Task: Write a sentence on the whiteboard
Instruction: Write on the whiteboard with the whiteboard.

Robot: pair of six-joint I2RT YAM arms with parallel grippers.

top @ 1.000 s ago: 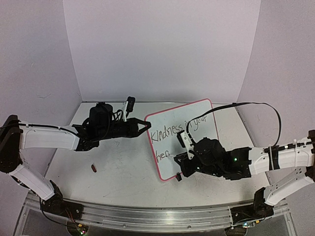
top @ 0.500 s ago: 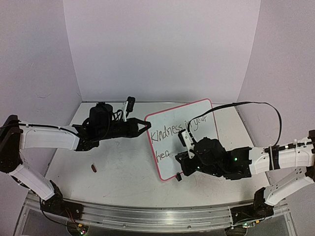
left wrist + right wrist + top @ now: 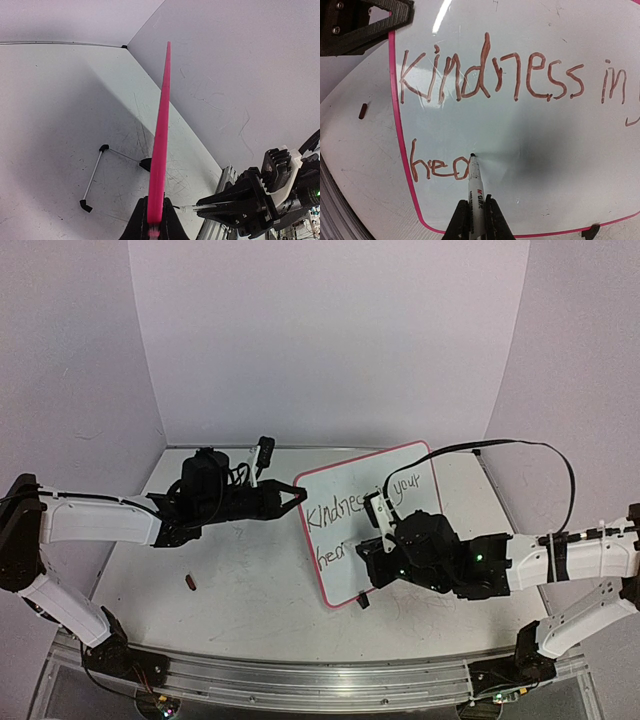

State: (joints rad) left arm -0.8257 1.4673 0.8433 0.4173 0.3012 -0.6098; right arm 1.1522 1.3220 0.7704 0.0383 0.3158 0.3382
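Whiteboard [image 3: 345, 490] right of the middle of the table [image 3: 250, 580], turned askew, thin pink-red rim all round, one black clip foot [image 3: 362, 601] at the near corner; bears the sentence [image 3: 490, 75] in dark marker strokes; upper line "Kindness in", with "your" legible only from above; lower line "hea" and no more.

Marker [image 3: 475, 190] pointing up the middle of the right wrist view, black tip touching the board just right of the "a"; white barrel with red and black print; clamped by the right gripper [image 3: 476, 214], fingers closed tight on either side of the barrel; from above, that gripper low over the board's near half, hiding part of the upper line.

Left gripper [image 3: 296, 494] at the board's left corner, shut on the rim; in the left wrist view, pink edge pinched between both fingers, board seen edge-on and running away from the camera.

Beyond the board: thin wire leg [image 3: 95, 175] with black ends lying on the table just beside the pink edge; small dark red piece [image 3: 190, 582] on the table left of the board, well apart from it; scuffed white table surface all around; aluminium rail [image 3: 300, 675] along the near edge, carrying both arm bases.
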